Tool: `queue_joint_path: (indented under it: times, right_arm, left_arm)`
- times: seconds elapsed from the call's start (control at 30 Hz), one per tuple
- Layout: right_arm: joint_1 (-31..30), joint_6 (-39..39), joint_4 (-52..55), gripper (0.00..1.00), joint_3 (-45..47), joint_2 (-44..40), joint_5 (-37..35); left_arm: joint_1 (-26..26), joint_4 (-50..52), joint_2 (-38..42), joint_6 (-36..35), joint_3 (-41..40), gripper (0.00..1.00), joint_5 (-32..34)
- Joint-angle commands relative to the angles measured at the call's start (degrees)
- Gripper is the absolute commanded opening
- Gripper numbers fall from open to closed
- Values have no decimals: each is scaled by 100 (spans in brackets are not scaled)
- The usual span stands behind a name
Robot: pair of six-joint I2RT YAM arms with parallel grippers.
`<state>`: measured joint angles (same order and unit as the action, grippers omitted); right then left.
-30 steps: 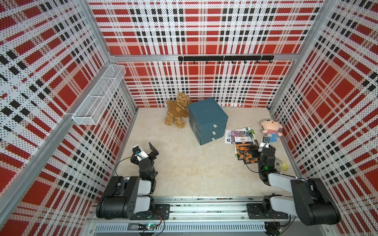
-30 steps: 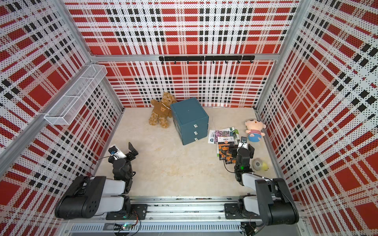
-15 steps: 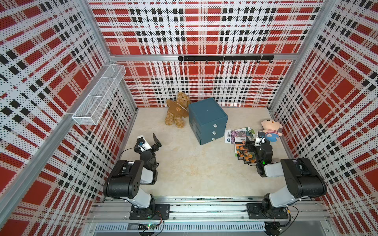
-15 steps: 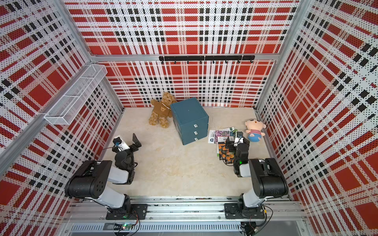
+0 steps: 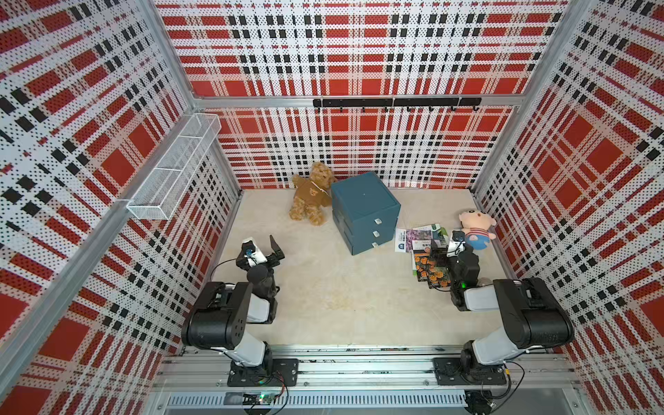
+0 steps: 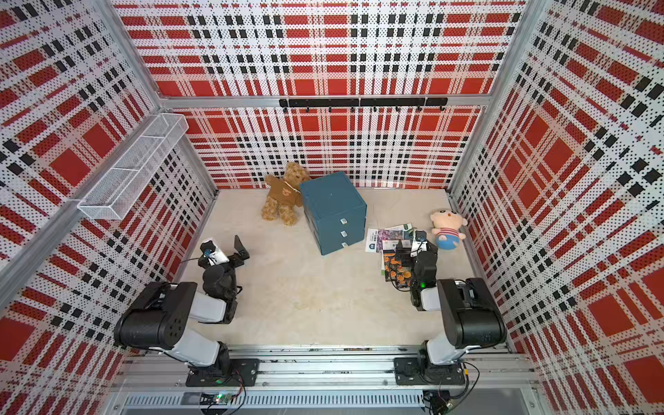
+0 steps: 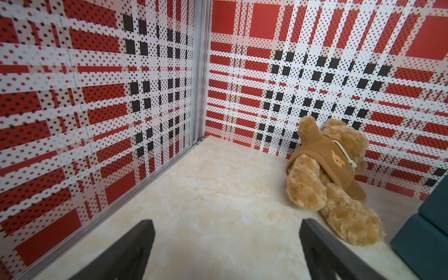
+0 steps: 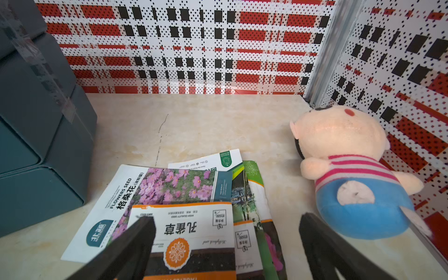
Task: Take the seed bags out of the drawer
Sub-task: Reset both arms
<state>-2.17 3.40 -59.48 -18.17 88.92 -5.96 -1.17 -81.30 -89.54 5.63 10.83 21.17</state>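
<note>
Arms (image 5: 219, 319) crouch folded, left pincer (image 7: 225, 224), right pincer (image 8: 226, 218) agape.

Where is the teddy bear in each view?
In a top view: teddy bear at the back wall, beside the drawer cabinet.
In a top view: teddy bear, same spot.
Left wrist: teddy bear by the back wall, drawer cabinet beside it.
Right wrist: not in it.
Shared landmark: the drawer cabinet, in all four.
</note>
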Motion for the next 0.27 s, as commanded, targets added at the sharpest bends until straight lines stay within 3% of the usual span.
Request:
queue_joint_path:
  times: [0.0, 0.23]
  right_arm:
    - [42, -18, 17, 100, -44, -25, 59]
    - [50, -19, -27, 100, 0, -65, 73]
  left_arm:
    - [-39, 49, -53, -96, 33, 99, -7]
    - [-46, 44, -47, -109, 33, 99, 26]
